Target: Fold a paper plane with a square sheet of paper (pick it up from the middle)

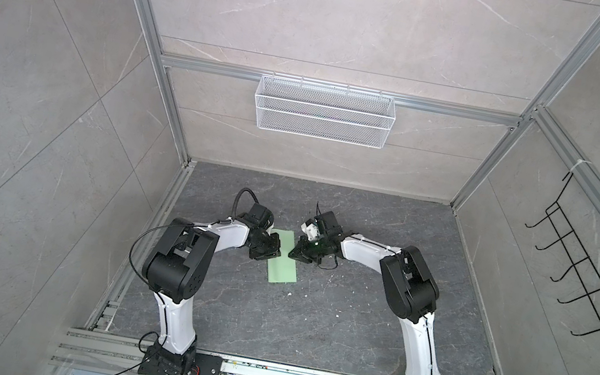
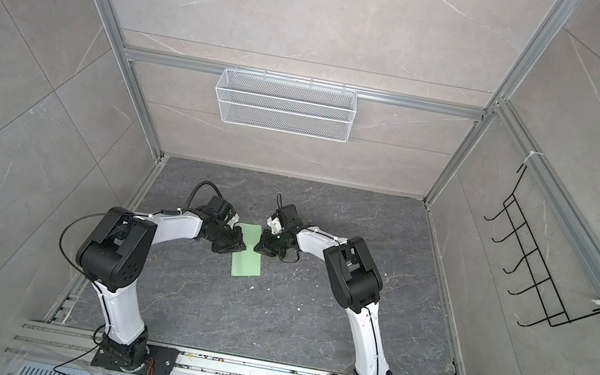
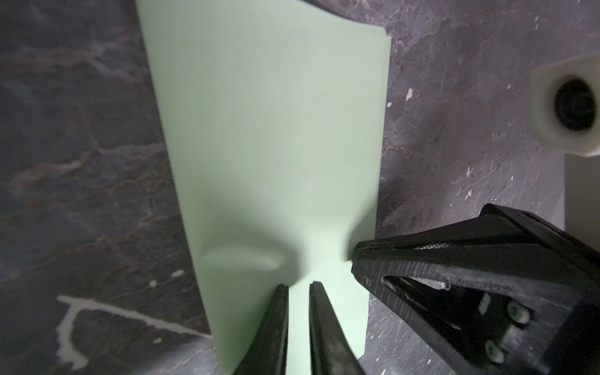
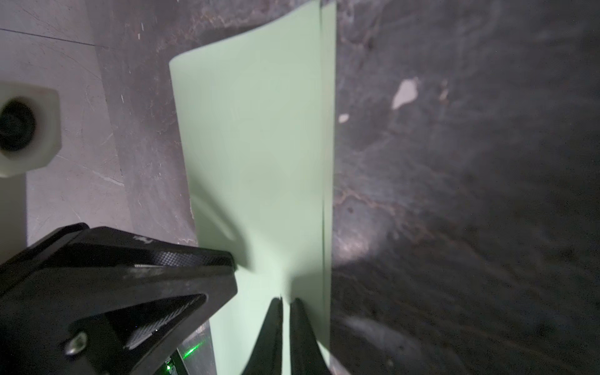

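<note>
Wrist views: L hand (image 3: 298, 286) & R hand (image 4: 287, 299) each rest fingers on top of folded green sheet (image 3: 266, 130).

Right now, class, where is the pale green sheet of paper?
In both top views the sheet of paper sits near the middle of the tabletop, between the left gripper and the right gripper, whose fingers rest on top of it.

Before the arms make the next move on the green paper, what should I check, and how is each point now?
1. Right gripper shut on top of the sheet of paper: ok.
2. Left gripper fully closed on top of the sheet: not yet; a gap shows between its fingers.
3. Paper smooth: not ok; a dent lies near the left gripper.
4. Folded layers aligned: not ok; one edge overhangs slightly.
5. Grippers apart from each other: ok.
</note>
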